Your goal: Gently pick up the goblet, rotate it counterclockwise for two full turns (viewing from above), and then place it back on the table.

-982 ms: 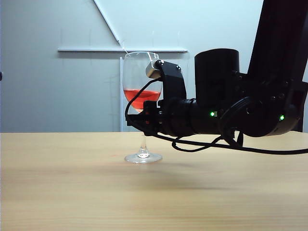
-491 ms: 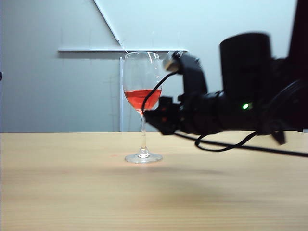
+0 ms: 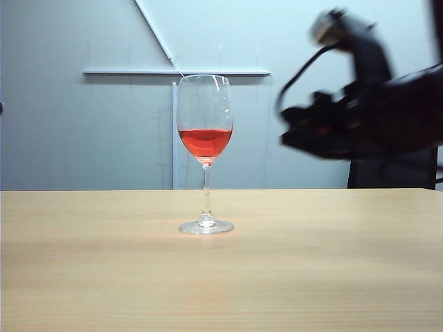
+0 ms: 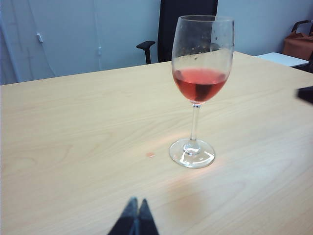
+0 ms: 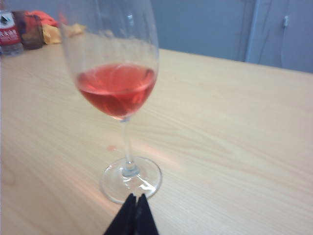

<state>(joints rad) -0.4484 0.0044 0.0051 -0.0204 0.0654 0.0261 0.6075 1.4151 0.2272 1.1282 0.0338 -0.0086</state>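
The goblet (image 3: pixel 205 131) stands upright on the light-wood table (image 3: pixel 311 263), clear glass with red liquid in the lower bowl, thin stem and round foot. Nothing touches it. My right gripper (image 3: pixel 287 135) hangs blurred in the air well to its right, at about bowl height and apart from it. In the right wrist view its dark fingertips (image 5: pixel 135 197) are pressed together and empty, with the goblet (image 5: pixel 117 88) just beyond them. My left gripper (image 4: pixel 136 200) is shut and empty over bare wood, the goblet (image 4: pixel 200 83) some way ahead of it. The exterior view does not show the left gripper.
A black office chair (image 4: pixel 188 12) stands behind the table's far edge, and a brown bag (image 4: pixel 299 44) lies off to one side. A bottle (image 5: pixel 10 29) and some orange and yellow items sit at a far corner. A small reddish spot (image 4: pixel 150 154) marks the wood near the foot.
The right arm has pulled away from the goblet's bowl, moving right and upward. The goblet stays standing in the same place.
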